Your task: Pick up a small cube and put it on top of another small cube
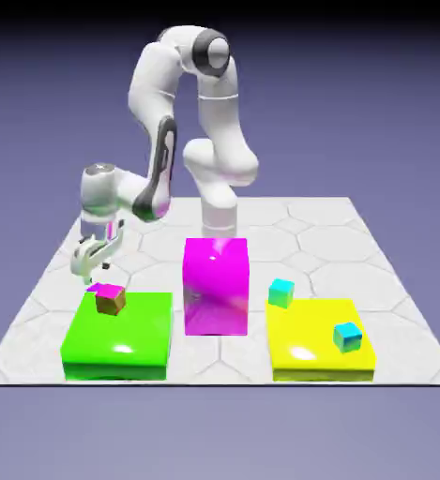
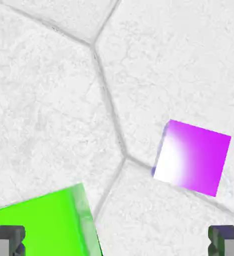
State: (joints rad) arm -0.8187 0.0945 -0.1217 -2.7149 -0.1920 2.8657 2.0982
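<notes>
Nearest in the exterior view sit 2 low, glossy slabs, a bright green flat block (image 1: 118,333) at the exterior view's left and a yellow flat block (image 1: 317,339) at its right, with a taller glossy magenta block (image 1: 216,285) between them. A brown-sided cube with a magenta top (image 1: 110,299) rests on the green slab's far edge; 2 cyan cubes (image 1: 348,336) lie on or beside the yellow one.

Just behind the green slab, on the pale hexagon-tiled table (image 1: 298,225), lies the tiny cube with dark blue-violet sides and a magenta face (image 2: 192,157).

The white two-finger gripper (image 1: 87,265) hangs above it, jaws spread wide and empty. In the hand view the cube sits off-centre, toward the right fingertip (image 2: 227,239), and rotated against the jaw line, so I judge a sideways shift and wrist turn come first.
</notes>
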